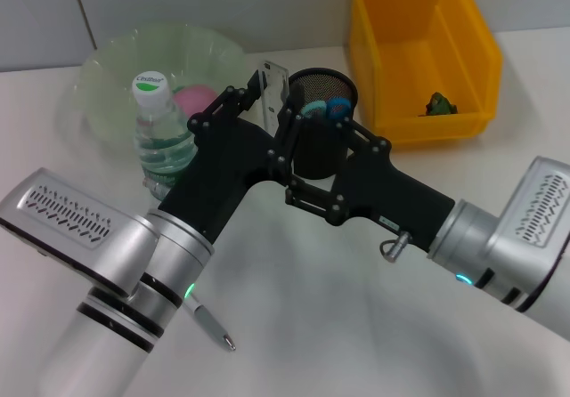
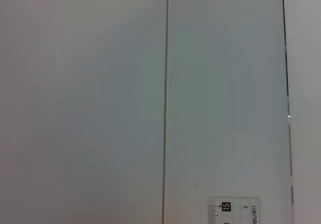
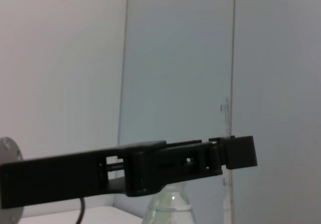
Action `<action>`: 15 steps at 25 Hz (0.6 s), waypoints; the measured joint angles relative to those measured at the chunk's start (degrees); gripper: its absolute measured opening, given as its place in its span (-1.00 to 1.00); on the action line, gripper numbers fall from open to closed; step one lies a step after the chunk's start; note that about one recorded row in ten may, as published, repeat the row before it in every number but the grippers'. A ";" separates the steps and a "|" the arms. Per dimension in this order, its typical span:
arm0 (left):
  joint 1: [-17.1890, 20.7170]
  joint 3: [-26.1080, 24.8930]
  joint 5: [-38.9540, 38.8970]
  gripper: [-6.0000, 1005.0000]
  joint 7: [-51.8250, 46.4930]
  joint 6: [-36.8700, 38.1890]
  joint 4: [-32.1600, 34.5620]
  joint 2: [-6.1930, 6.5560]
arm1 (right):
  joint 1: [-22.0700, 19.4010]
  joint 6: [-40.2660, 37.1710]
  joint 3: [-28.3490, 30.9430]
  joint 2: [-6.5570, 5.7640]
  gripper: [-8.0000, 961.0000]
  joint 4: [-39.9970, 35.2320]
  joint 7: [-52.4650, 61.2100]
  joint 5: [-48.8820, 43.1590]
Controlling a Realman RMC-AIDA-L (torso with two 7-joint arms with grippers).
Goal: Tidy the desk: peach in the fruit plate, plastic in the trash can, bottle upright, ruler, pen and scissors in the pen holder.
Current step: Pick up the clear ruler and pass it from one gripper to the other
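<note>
Peach (image 1: 194, 100) in plate (image 1: 107, 76), bottle (image 1: 163, 139) upright, scissors (image 1: 326, 109) in holder (image 1: 321, 139). Left hand (image 1: 258, 90) clamped on ruler (image 1: 272, 90); right hand (image 1: 298, 121) grips holder. Pen (image 1: 210, 323) left on table (image 1: 356, 326).

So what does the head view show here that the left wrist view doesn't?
Only the head view shows the layout: both arms meeting at the black mesh pen holder, the left tool holding the ruler above it, the right tool at the holder's rim, the upright bottle, the peach in the fruit plate, the yellow bin, and a pen on the desk. Only the left wrist view shows the ruler's printed 15 mark, against a bare wall. Both share the ruler.
</note>
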 joint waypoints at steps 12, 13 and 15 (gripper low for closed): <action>-0.03 0.11 0.11 -0.16 0.06 0.17 -0.19 0.00 | 1.85 2.57 2.31 0.00 0.55 3.36 -3.02 -0.26; -0.03 0.11 0.11 -0.16 0.06 0.17 -0.19 0.00 | 2.02 2.80 2.32 0.00 0.55 3.53 -3.02 -0.26; -0.07 0.11 0.19 -0.16 0.07 0.20 -0.33 0.00 | 2.42 3.44 2.33 0.00 0.55 3.86 -3.05 -0.27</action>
